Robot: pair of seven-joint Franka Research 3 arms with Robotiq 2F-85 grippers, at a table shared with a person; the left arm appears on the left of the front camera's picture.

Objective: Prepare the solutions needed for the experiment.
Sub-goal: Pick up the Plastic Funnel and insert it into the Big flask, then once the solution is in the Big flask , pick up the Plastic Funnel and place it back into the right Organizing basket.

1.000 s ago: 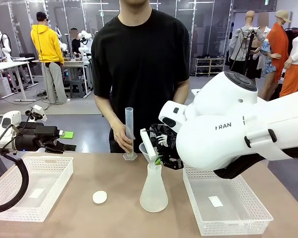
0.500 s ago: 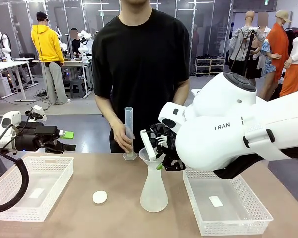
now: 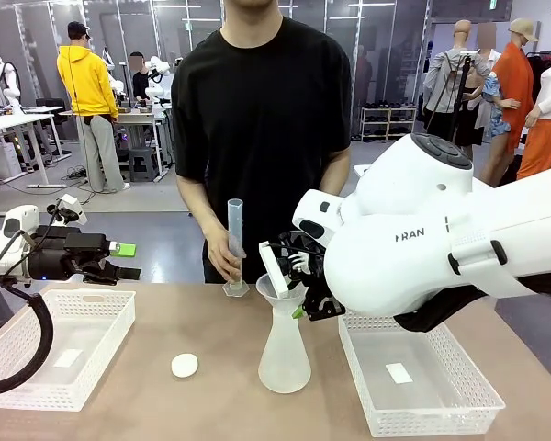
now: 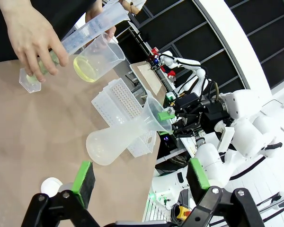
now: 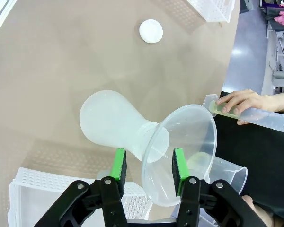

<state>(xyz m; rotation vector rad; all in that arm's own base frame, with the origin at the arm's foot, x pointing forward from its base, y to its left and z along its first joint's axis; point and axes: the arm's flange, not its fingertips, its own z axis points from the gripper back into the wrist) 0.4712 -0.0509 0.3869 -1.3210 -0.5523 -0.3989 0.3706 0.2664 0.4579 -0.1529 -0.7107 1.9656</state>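
Note:
A frosted conical flask stands mid-table with a clear funnel in its neck. My right gripper is open, its green pads on either side of the funnel's near rim with gaps. Across the table the person's hand holds a graduated cylinder, standing upright, with a little of the pale yellow solutions in its foot end. More of this liquid lies in a clear beaker beside the cylinder. Over the left basket my left gripper is open and holds nothing.
A white round cap lies left of the flask. White mesh baskets sit at the left and at the right, each with a small white label inside. The person stands close behind the table's far edge.
My right gripper's jaws have spread apart off the funnel's rim. The person's hand has shifted the cylinder slightly to the left. The left arm has not moved.

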